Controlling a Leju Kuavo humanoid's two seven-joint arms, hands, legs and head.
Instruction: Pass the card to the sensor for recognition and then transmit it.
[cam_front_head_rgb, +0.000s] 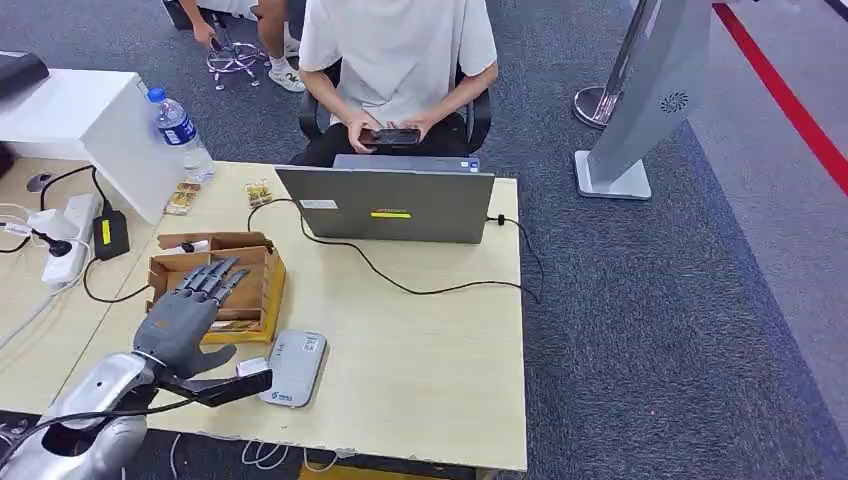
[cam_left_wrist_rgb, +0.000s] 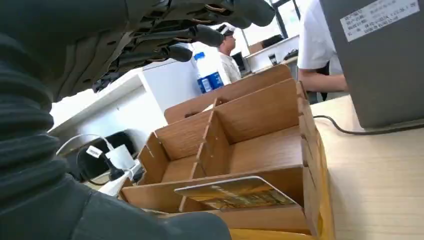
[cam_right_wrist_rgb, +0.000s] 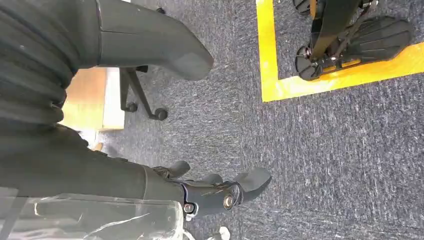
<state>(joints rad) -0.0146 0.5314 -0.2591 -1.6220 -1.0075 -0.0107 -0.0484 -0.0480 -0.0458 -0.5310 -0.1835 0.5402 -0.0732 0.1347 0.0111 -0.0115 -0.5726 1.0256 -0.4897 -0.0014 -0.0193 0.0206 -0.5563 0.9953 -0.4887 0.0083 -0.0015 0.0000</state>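
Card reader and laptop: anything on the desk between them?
Head view: mostly bare desk between the grey card reader and the laptop. Only the black cable from the laptop snakes across that stretch.

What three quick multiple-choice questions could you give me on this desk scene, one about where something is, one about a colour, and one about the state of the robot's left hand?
1. Where does the card lie?
A. In the wooden box's front compartment
B. On the laptop
C. On the carpet

2. What colour is the bottle's cap?
A. Red
B. Blue
C. Green

3. How is the left hand?
A. Gripping the card
B. Pressing the card reader
C. Open above the box, holding nothing

Answers:
1 A: the left wrist view shows the card resting in the nearest slot.
2 B: the head view shows a blue cap.
3 C: its fingers are spread over the box, with the card lying below.
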